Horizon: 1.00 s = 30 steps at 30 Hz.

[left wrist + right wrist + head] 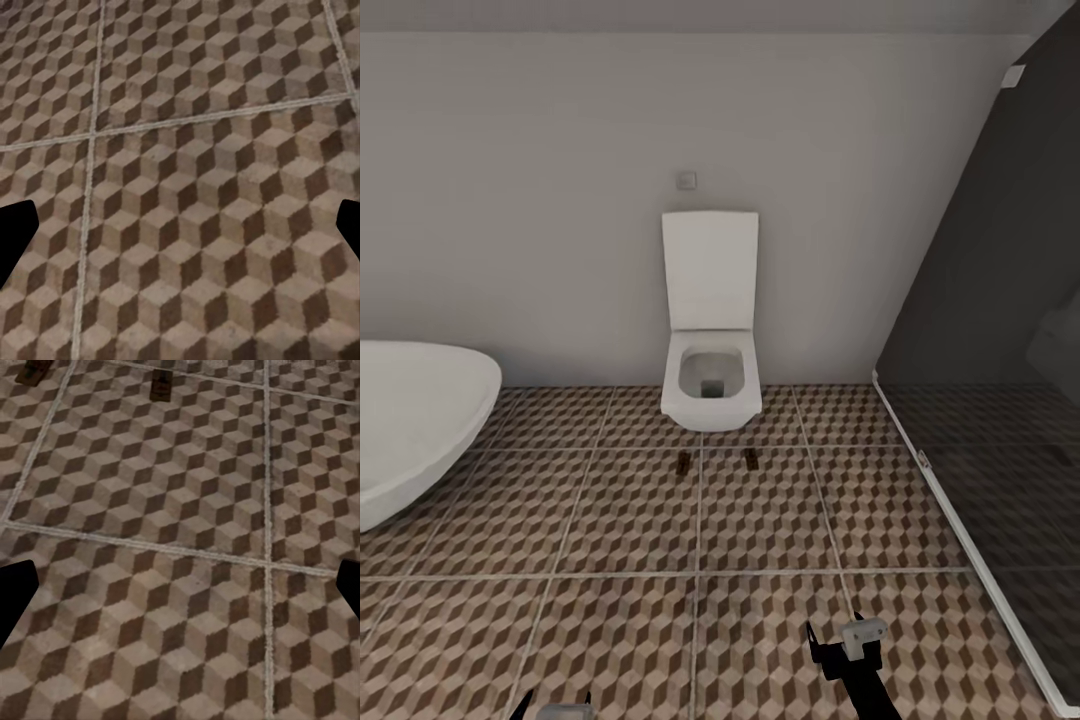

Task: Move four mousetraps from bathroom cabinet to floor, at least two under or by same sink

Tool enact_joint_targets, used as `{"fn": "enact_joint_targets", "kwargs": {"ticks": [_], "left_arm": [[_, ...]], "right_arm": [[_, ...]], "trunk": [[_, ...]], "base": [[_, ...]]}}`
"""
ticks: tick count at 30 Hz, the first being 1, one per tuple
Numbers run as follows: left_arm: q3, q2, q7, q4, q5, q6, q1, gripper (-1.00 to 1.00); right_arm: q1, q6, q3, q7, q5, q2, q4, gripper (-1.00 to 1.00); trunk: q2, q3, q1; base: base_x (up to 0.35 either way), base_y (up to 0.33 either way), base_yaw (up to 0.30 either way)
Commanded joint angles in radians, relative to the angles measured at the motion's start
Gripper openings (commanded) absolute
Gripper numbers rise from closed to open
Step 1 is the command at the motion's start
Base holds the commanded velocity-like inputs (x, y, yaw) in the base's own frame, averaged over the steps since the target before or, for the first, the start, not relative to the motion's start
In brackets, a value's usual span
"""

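Two mousetraps, small brown boards, lie on the cube-patterned bathroom floor [760, 520] just in front of the toilet: one [683, 464] to the left, the other [751, 459] to the right. They also appear in the right wrist view, as the first mousetrap [36, 369] and the second mousetrap [160, 386]. My right gripper [847, 645] hangs low over the tiles, well short of them. In its wrist view the right gripper [180, 592] is open with nothing between its fingers. My left gripper [555, 708] is at the picture's lower edge, and the left gripper [180, 232] is open over bare tiles. The cabinet and the sink are out of view.
A white wall-hung toilet [710, 375] with its lid up stands against the back wall. An oval white bathtub [410, 420] is at the left. A dark glass-walled shower [1000, 400] with a white sill closes off the right side.
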Motion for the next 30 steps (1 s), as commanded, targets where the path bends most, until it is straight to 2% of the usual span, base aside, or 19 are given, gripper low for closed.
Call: {"fn": "enact_joint_targets", "kwargs": {"ticks": [1,30], "left_arm": [[-0.009,-0.001,0.002,0.003,0.006,-0.004,-0.001,1.0],[-0.009,-0.004,-0.003,0.003,0.006,0.013,-0.001,1.0]], "right_arm": [[-0.001,-0.001,0.005,-0.01,0.008,0.0,0.001,1.0],[-0.001,-0.001,0.006,-0.01,0.008,0.001,0.002,1.0]], "trunk": [[0.007,0.003,-0.004],[0.21,0.093,-0.115]], "base": [[0.0,0.0,0.0],[0.0,0.0,0.0]]}}
